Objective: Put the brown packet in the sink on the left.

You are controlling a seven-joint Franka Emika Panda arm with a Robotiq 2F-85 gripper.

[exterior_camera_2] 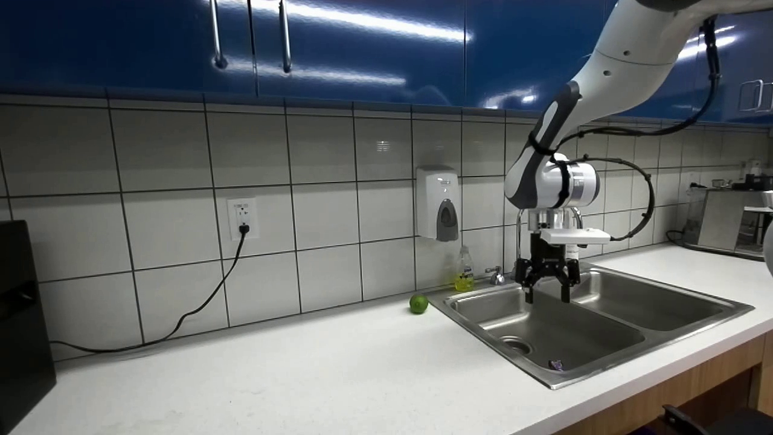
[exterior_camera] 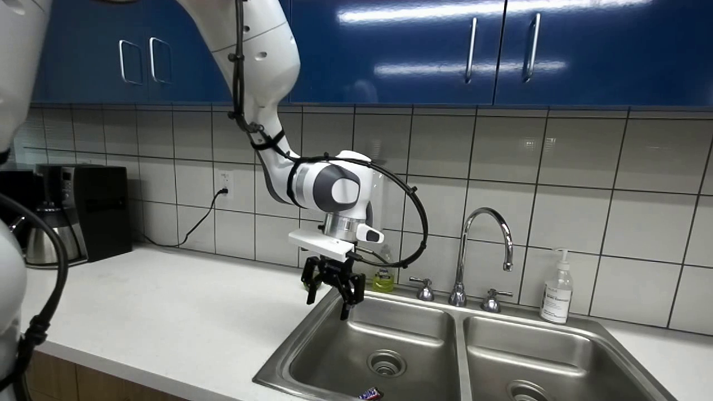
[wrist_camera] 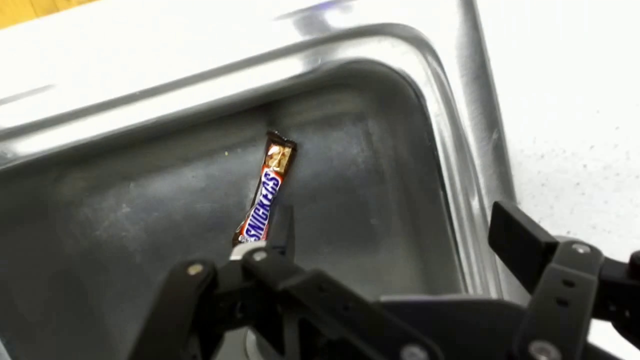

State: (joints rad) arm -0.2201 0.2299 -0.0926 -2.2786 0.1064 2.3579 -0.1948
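Observation:
The brown packet, a Snickers bar, lies on the floor of the sink's left basin, close to the front wall. It also shows in both exterior views, cut by the lower edge in one and small in the basin in the other. My gripper is open and empty, above the front left part of that basin. It is well above the packet and apart from it. In the wrist view, the left finger of the gripper overlaps the packet's lower end in the picture, and the right finger is over the rim.
A tall faucet and its handles stand behind the sink. A yellow-green soap bottle and a pump bottle stand at the back. A lime lies on the counter beside the sink. A dispenser hangs on the wall.

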